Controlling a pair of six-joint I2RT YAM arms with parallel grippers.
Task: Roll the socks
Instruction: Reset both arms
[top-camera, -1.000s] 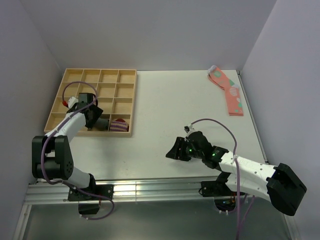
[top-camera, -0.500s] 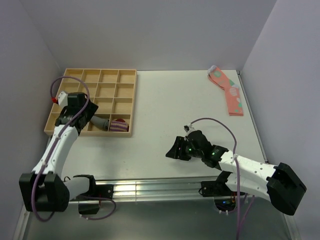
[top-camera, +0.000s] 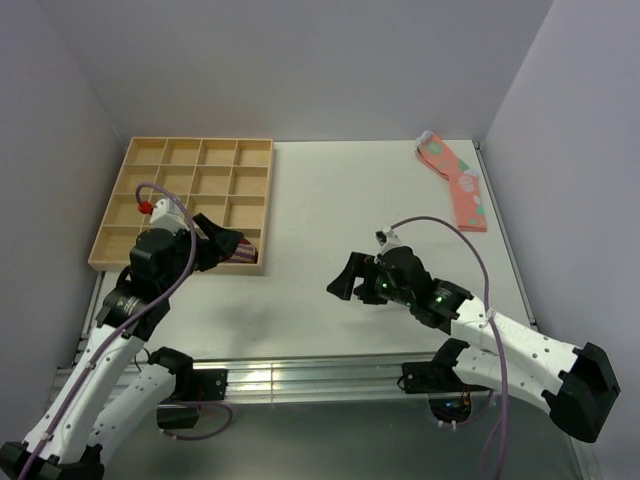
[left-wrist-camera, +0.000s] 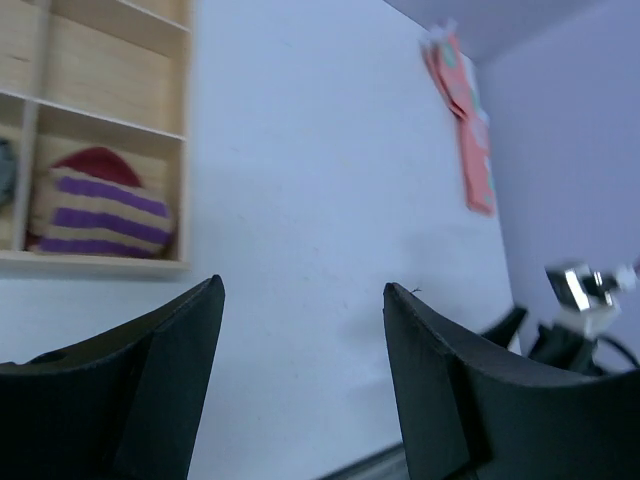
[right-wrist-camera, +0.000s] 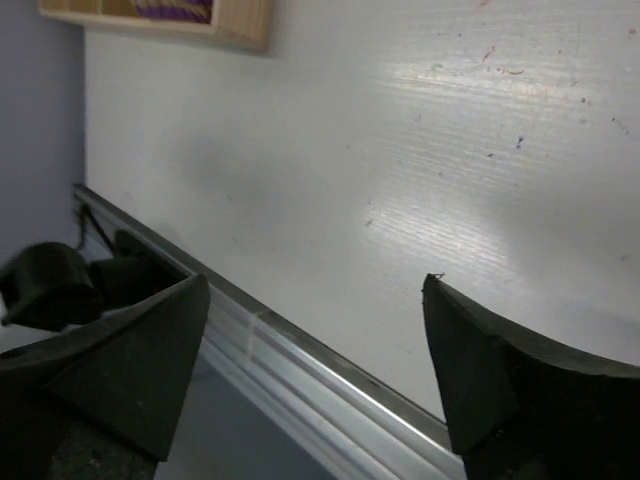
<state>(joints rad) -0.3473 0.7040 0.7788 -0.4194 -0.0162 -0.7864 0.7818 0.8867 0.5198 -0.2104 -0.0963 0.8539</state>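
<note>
The left hand (left-wrist-camera: 300, 290) and right hand (right-wrist-camera: 315, 280) are hovering spread and empty, the grey sock (left-wrist-camera: 4, 172) showing only an edge in the tray (left-wrist-camera: 100, 262), long axis indeterminable.

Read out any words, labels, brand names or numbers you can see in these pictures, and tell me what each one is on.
No readable text in any of the three views.
The wooden tray is bare wood with no label.
The striped sock bundle and the pink socks show patterns only, no lettering.
The arms and the table show no legible markings.
</note>
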